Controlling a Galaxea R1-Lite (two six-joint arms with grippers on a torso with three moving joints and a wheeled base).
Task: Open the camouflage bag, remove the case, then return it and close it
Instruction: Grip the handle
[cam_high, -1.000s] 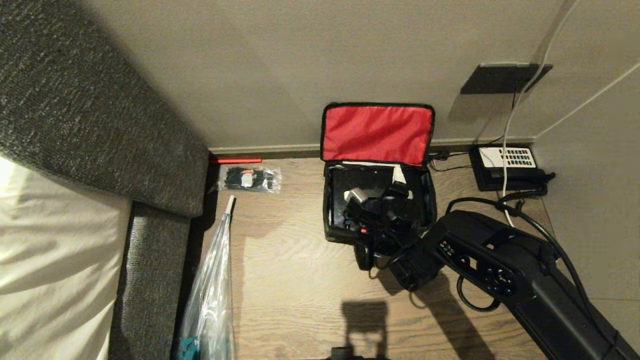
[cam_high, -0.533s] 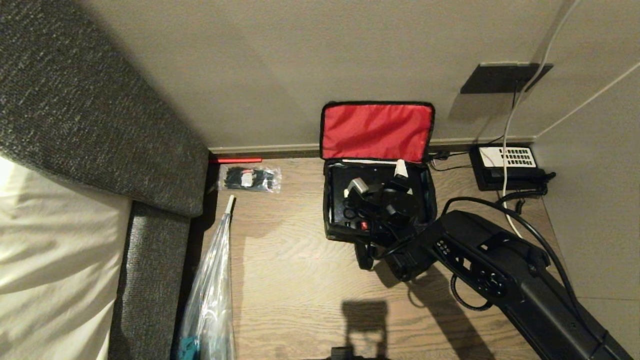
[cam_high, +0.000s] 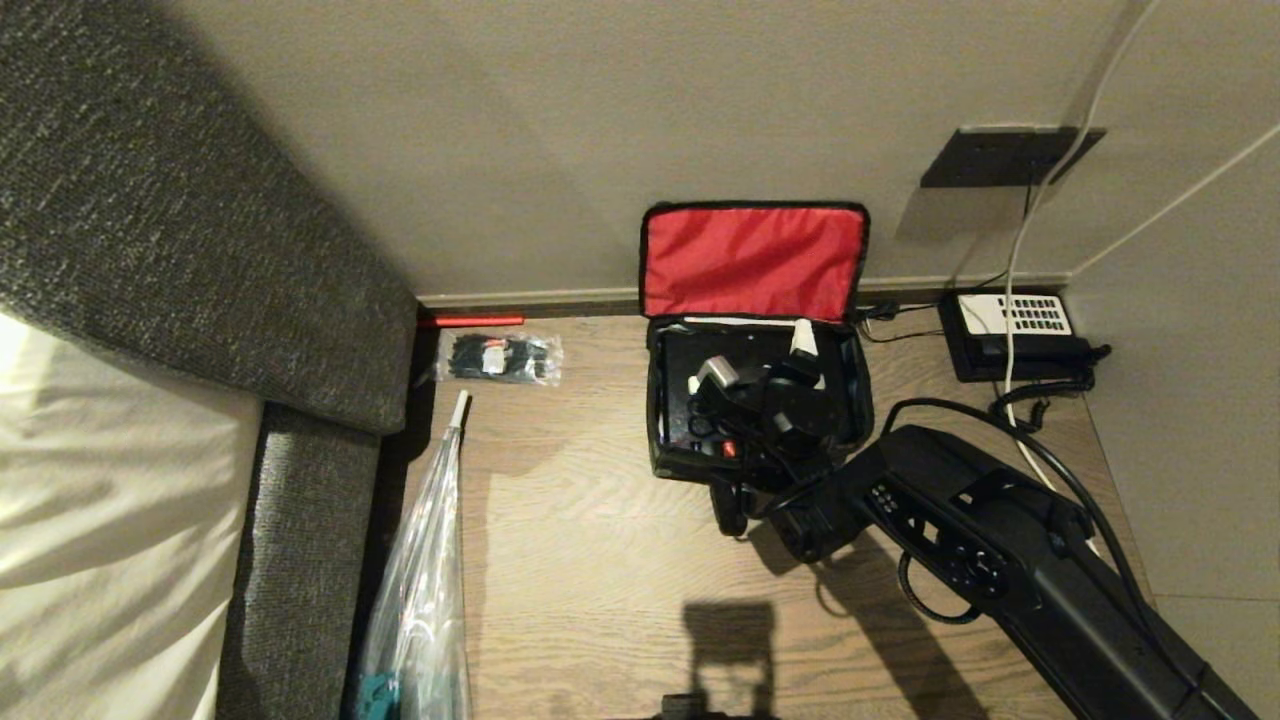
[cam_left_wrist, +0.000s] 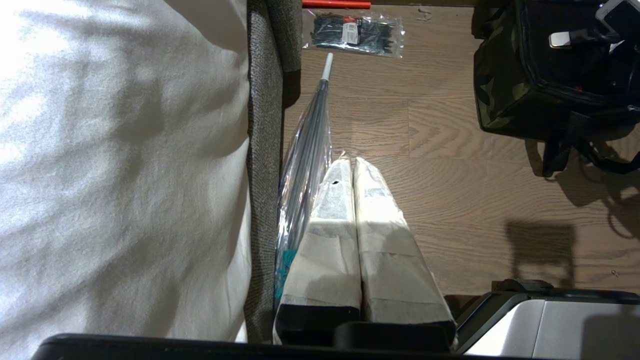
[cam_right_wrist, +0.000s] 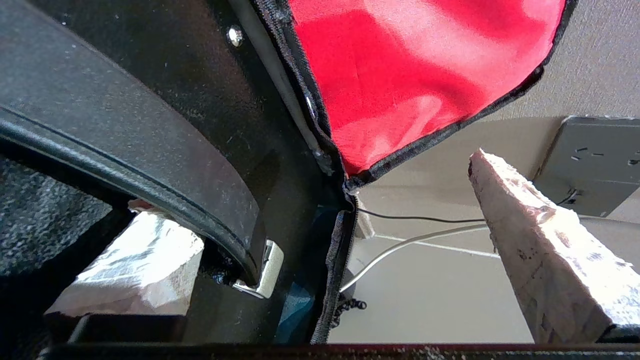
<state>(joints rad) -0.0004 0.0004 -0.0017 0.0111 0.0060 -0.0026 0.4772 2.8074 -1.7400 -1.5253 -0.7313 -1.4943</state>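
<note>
Setting: a wooden floor (cam_high: 600, 560) bounded by a beige wall and a grey sofa is seen.
Head view: the camouflage bag (cam_high: 662, 440) is stood at the wall, red lid raised; the right claw (cam_high: 757, 372) is reached down into it from the near right, the case (cam_high: 675, 385) lying flat directly beneath.
Left wrist view: the left claw (cam_left_wrist: 353, 167) is held closed and empty, parked well apart beside the sofa.
Right wrist view: the right claw's fingers (cam_right_wrist: 540, 245) are spread wide across the case's far-right corner; nothing is gripped yet.

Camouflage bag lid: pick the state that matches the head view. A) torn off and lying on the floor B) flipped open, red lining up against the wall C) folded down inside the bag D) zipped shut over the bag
B: the camouflage bag stands open, its lid raised against the wall with the red lining facing out, while the right gripper reaches inside.
</note>
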